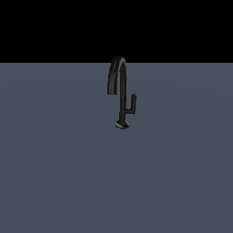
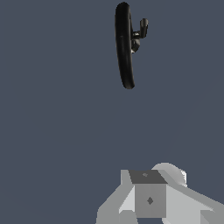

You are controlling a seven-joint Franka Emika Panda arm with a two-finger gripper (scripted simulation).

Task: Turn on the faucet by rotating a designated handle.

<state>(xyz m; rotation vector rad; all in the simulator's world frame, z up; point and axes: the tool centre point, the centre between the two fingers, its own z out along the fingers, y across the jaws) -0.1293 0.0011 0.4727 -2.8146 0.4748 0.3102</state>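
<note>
The matte black faucet [image 1: 123, 107] stands upright on a blue-grey surface in the exterior view. Its arched spout curves toward the exterior view's left above a small round base. The handle [image 1: 133, 102] is a short upright rod, joined to the stem by a small side arm on the exterior view's right. From overhead in the wrist view, the faucet [image 2: 124, 48] appears as a narrow black arc with the handle [image 2: 143, 27] beside it. Gripper fingers show only in the wrist view, and nothing touches the faucet.
The flat blue-grey surface [image 1: 54, 173] runs across the whole lower exterior view and ends at a black background. Pale grey blocky parts of the arm [image 2: 151, 197] show in the wrist view, well away from the faucet.
</note>
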